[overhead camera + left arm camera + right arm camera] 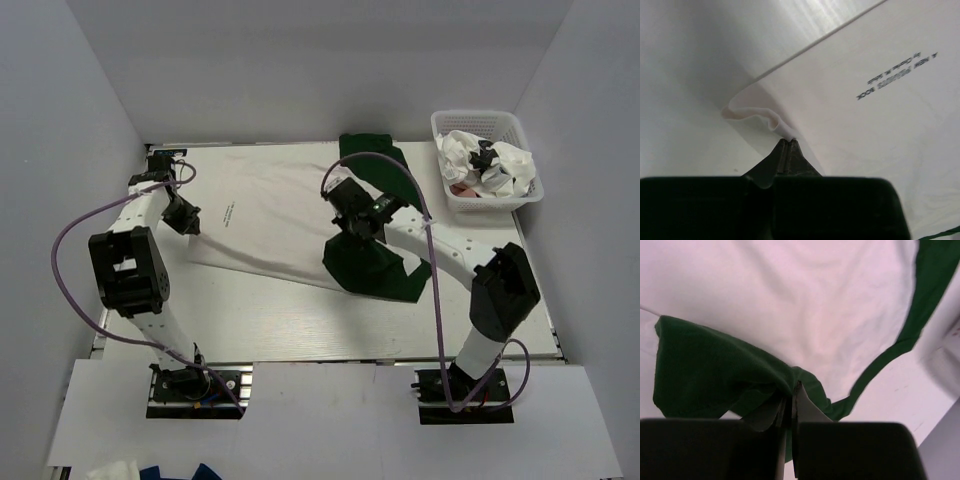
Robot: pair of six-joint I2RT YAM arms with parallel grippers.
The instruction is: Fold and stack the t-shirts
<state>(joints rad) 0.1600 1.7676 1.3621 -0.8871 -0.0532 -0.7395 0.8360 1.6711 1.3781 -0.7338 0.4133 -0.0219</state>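
Note:
A pale white t-shirt [270, 215] with small black print lies spread across the table's back and middle. My left gripper [190, 222] is shut on its left edge; the left wrist view shows the pinched fold [771, 120] at my fingertips [789, 142]. The shirt's dark green sleeves and collar lie on the right. My right gripper [352, 222] is shut on a bunch of the green cloth [715, 375], lifted above the table.
A white lattice basket [525, 190] at the back right holds crumpled white shirts [490, 165], one with black print. White walls close in the left, back and right. A purple cable loops over each arm.

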